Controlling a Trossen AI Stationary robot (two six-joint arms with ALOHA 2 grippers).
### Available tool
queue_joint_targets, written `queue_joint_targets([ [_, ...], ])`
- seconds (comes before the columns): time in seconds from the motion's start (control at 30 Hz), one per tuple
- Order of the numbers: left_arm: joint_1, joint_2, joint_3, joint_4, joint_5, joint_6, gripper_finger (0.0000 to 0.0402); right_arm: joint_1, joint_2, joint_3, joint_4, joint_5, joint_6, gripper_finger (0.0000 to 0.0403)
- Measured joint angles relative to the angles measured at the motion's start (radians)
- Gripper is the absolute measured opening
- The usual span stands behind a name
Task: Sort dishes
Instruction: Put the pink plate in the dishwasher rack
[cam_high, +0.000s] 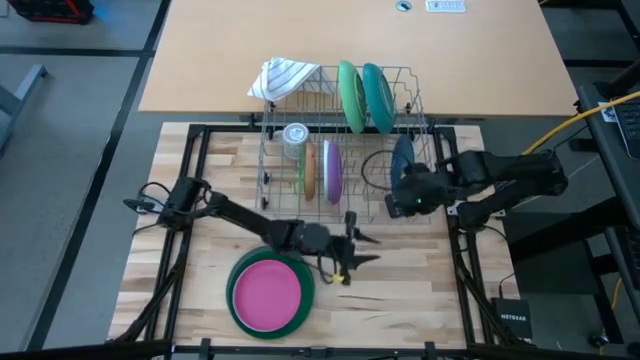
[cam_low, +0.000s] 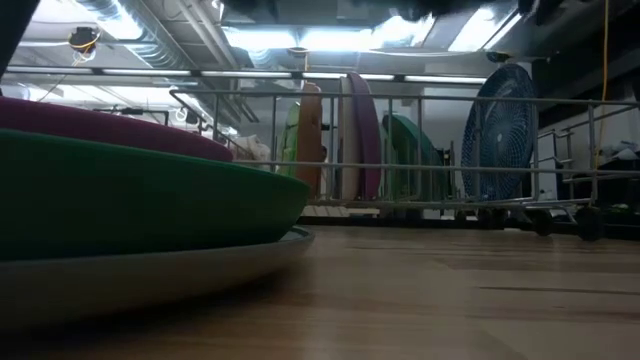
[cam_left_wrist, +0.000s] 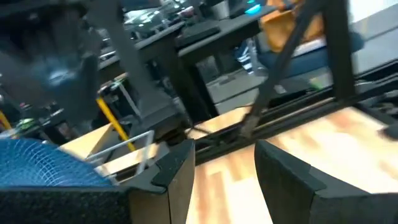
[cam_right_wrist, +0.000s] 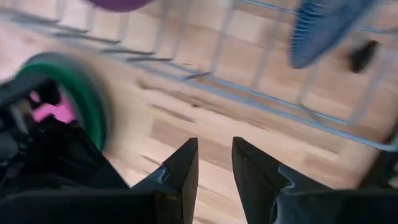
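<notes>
A pink plate (cam_high: 266, 293) lies in a green bowl (cam_high: 236, 300) on a pale plate (cam_low: 150, 275) at the table's near left. In the wire rack (cam_high: 265, 150) several dishes stand on edge: green (cam_high: 349, 95), teal (cam_high: 378, 97), tan (cam_high: 309, 170), purple (cam_high: 332, 170) and a blue ribbed plate (cam_high: 403, 155). My left gripper (cam_high: 365, 248) (cam_left_wrist: 224, 155) hovers open just right of the stack, pointing level, with nothing between its fingers. My right gripper (cam_high: 395, 205) (cam_right_wrist: 214, 146) points down near the rack's near right corner, open and empty.
A clear glass (cam_high: 294, 135) stands in the rack's left part, and a striped cloth (cam_high: 283, 77) hangs over its far left corner. Black frame rails (cam_high: 190, 180) run along the table's edges. Bare wood (cam_high: 400, 290) lies between the stack and the right rail.
</notes>
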Motion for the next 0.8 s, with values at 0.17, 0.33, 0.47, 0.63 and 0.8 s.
queue_joint_targets([
  [0.17,-0.093,-0.065,0.000,-0.112,-0.086,-0.005,0.0156,0.129,0.000,0.000,0.128,0.079,-0.004,0.0101],
  [0.33,-0.198,-0.104,0.000,-0.343,-0.224,-0.133,0.0156,0.245,0.008,0.000,0.249,0.133,-0.050,0.0101],
  [0.47,-0.291,-0.115,0.001,-0.496,-0.298,-0.334,0.0156,0.325,0.051,0.000,0.316,0.184,-0.059,0.0101],
  [0.63,-0.396,-0.115,0.000,-0.660,-0.353,-0.596,0.0156,0.396,0.134,0.000,0.349,0.190,-0.059,0.0101],
  [0.8,-0.475,-0.115,0.000,-0.802,-0.386,-0.871,0.0156,0.447,0.232,0.000,0.349,0.188,-0.059,0.0101],
])
